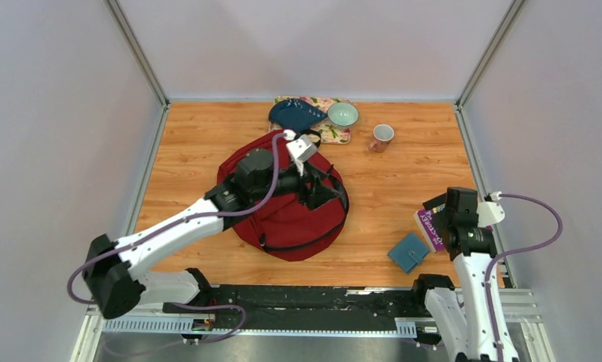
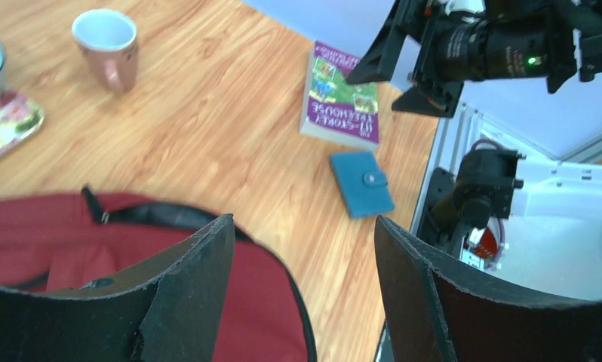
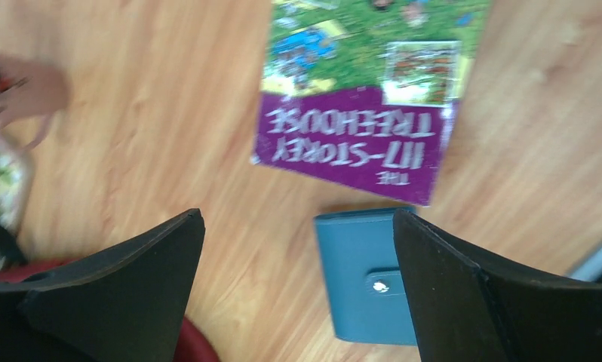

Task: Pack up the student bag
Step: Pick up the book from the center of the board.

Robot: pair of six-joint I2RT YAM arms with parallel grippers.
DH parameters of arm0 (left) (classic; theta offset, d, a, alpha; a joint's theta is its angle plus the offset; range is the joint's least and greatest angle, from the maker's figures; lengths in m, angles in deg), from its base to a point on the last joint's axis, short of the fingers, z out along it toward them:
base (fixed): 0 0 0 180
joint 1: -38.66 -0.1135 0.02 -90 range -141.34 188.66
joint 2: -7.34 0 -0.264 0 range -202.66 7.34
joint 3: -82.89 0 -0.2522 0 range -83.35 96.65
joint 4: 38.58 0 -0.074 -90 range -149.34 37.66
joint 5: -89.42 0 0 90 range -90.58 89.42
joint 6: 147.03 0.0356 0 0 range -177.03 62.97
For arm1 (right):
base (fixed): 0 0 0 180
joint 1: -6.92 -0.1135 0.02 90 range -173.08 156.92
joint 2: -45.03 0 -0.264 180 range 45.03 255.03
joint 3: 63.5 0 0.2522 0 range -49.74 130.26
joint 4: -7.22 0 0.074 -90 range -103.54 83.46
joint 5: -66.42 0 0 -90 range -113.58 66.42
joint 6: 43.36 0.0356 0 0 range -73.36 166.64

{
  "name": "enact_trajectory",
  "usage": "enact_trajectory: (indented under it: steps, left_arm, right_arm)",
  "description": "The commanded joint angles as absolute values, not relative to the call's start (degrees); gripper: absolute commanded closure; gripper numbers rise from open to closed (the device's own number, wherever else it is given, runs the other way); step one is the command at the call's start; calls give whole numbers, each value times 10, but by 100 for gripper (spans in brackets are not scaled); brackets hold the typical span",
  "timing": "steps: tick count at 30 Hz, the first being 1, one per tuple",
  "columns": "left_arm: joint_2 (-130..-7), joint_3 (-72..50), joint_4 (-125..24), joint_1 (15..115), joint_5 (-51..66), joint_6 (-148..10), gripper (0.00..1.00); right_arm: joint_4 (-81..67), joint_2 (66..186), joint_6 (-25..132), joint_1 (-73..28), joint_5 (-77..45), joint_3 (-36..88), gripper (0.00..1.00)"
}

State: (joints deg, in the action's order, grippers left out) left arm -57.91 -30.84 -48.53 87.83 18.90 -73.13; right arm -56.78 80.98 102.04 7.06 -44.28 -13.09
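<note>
The large dark red fabric student bag (image 1: 292,220) lies flat near the middle of the table, a little left of centre, with its black zipper lines and straps facing up. I cannot tell from my feeds whether any compartment is unzipped.

My left arm reaches out over the bag. The left gripper (image 2: 302,222) hangs above the bag's right part with its jaws spread wide and nothing between them.

Just beyond the bag's far edge sits a dark blue rounded item (image 1: 294,115) that I cannot identify. It rests against a floral rectangular tray (image 1: 336,136) that carries a pale green ceramic bowl (image 1: 343,114). Right of the tray, apart from it, a pink mug with a white inside (image 2: 108,45) stands upright.

To the right of the bag, well clear of it, a small blue snap-button wallet (image 3: 358,279) lies flat. A purple-and-green paperback book (image 3: 366,113) lies just beyond it on the far-right side. The right gripper (image 3: 298,215) hovers over these two, jaws wide apart and empty.

Everything rests on an orange wood-grain tabletop (image 1: 192,151). Plain pale grey walls (image 1: 313,45) enclose it on the left, far and right sides, with aluminium posts at the far corners. A black rail runs along the near edge at the arm bases.
</note>
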Motion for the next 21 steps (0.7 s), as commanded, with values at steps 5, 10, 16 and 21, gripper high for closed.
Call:
enact_trajectory:
  steps: [5,10,16,21]
  left_arm:
    - [-825,-150,-343,885,337,-755,24]
    - [-1005,-22,-305,892,422,-776,23]
    - [-1170,125,-294,912,442,-791,22]
    - [-1284,238,-312,925,433,-798,21]
  right_arm:
    - [-658,939,975,213,-454,-33,0]
    - [-633,972,983,263,-467,-39,0]
    - [-595,969,966,300,-477,-68,0]
    - [-553,993,935,346,-435,-101,0]
